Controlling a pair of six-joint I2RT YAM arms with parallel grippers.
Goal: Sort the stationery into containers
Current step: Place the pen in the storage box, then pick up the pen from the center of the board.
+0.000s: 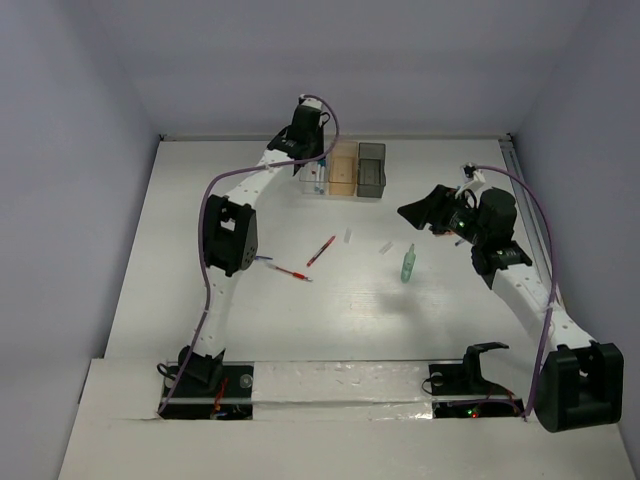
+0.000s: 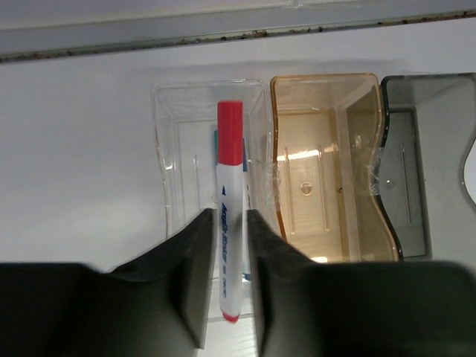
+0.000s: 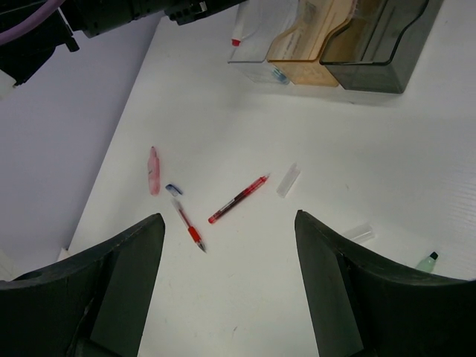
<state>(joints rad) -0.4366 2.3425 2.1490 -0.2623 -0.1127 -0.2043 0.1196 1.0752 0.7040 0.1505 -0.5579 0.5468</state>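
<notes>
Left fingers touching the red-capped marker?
Touching. Left wrist view shows both left fingers pressed against the white barrel of the red-capped marker, no gap visible.

Access from above to the clear bin (image 1: 313, 181) is blocked: the left gripper (image 2: 229, 220) hangs there, clamped on a red-capped marker (image 2: 231, 186). The orange bin (image 1: 343, 168) and grey bin (image 1: 371, 167) adjoin it, their tops unobstructed. Mid-table, red pens (image 1: 321, 250), small clear pieces (image 1: 348, 236) and a green tube (image 1: 408, 263) lie apart, with passable gaps between them.
</notes>
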